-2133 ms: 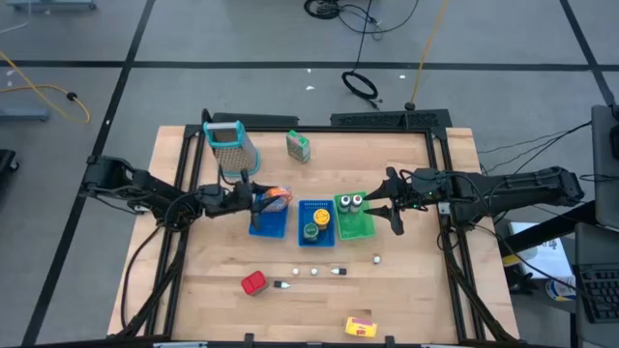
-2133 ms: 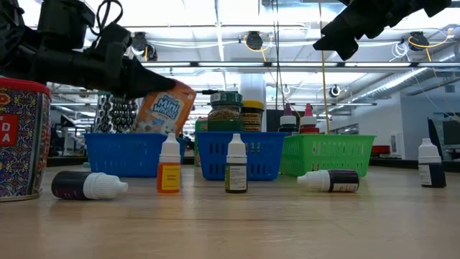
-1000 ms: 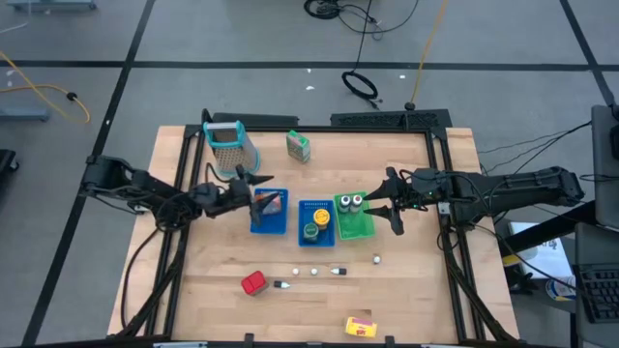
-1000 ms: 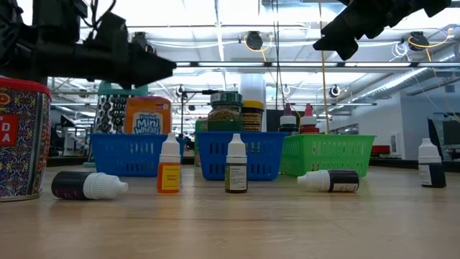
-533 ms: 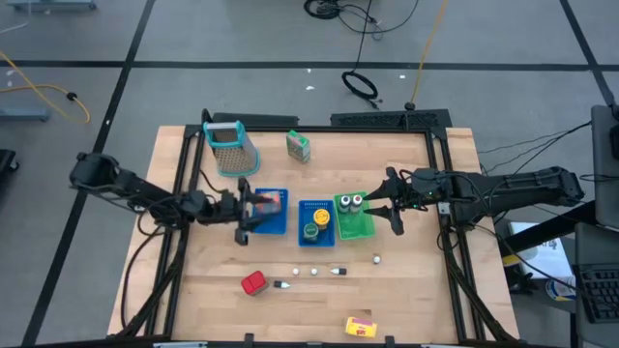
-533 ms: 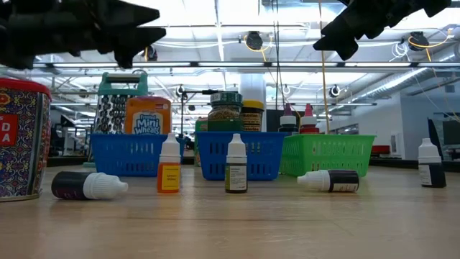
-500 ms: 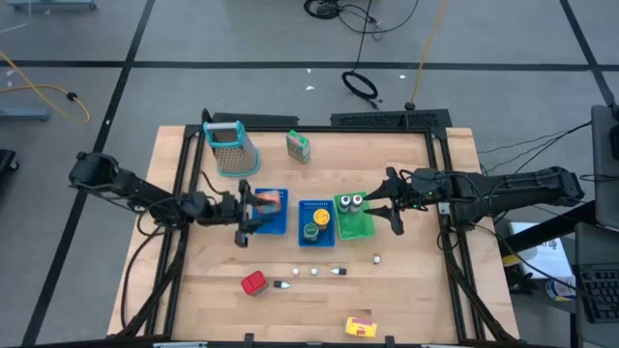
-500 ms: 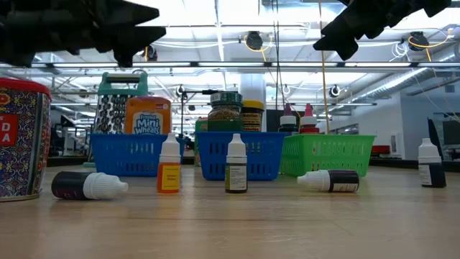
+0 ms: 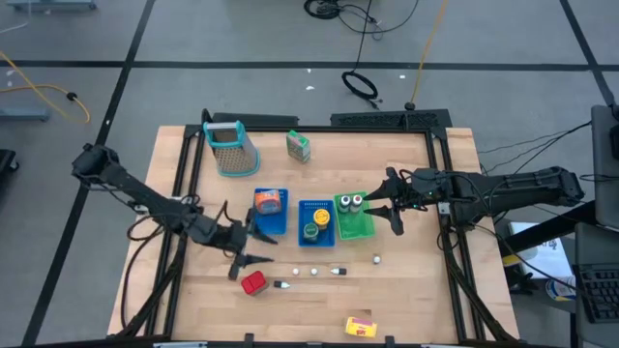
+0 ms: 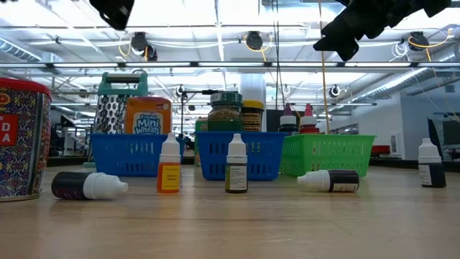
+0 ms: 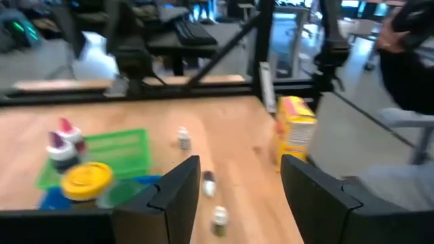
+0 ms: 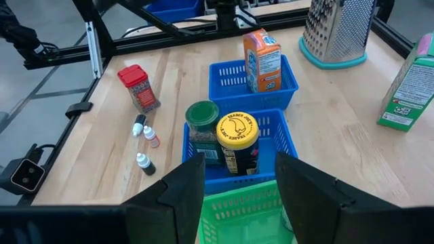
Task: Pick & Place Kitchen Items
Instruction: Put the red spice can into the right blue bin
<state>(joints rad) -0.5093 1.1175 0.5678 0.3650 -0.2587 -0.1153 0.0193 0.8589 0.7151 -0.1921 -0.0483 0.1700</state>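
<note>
one orange packet [image 10: 147, 116] we read as "frosted mini wheats"; our left gripper [image 9: 248, 253] and right gripper [image 9: 392, 206] hang open, empty.

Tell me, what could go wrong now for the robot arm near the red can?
The left gripper hangs open high over the table, behind the red can. If it comes down off-centre, it might tip the can or push it away.

The little bottles lie close beside the can, so a wide sweep could knock them and send them rolling.

The orange packet stands upright in the blue basket, and a passing arm might topple it.
</note>
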